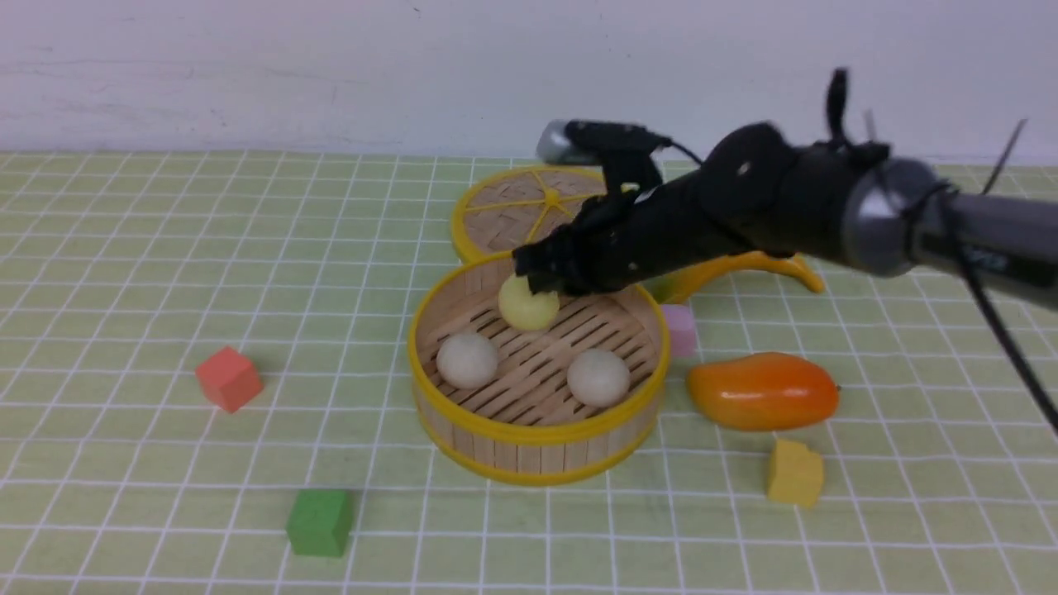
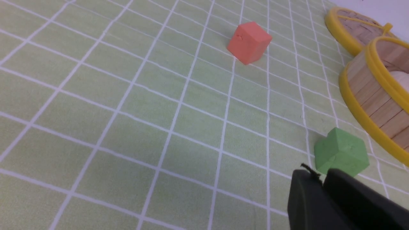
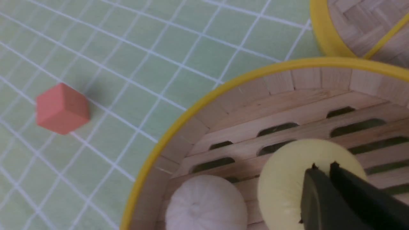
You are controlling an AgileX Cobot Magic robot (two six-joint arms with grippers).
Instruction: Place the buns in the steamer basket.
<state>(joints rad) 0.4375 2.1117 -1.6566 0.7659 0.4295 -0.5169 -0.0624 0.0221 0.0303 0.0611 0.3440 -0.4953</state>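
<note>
The steamer basket [image 1: 537,434] stands mid-table, and all three buns lie in it. Two off-white buns [image 1: 468,359] [image 1: 598,377] rest on the slatted floor at the front. The pale yellow bun [image 1: 529,304] is at the back. My right gripper [image 1: 537,273] reaches in over the far rim. In the right wrist view its jaws [image 3: 322,166] are shut, tips right at the yellow bun's [image 3: 287,179] top and not around it. One off-white bun [image 3: 206,204] lies beside it. My left gripper [image 2: 321,175] is shut and empty, low over the cloth.
The flat lid [image 1: 521,207] lies behind the basket. A mango [image 1: 762,390], pink block [image 1: 679,329] and yellow cube [image 1: 795,473] lie to its right. A red cube [image 1: 229,378] and green cube [image 1: 319,522] lie to its left, the green cube [image 2: 342,153] just ahead of my left gripper.
</note>
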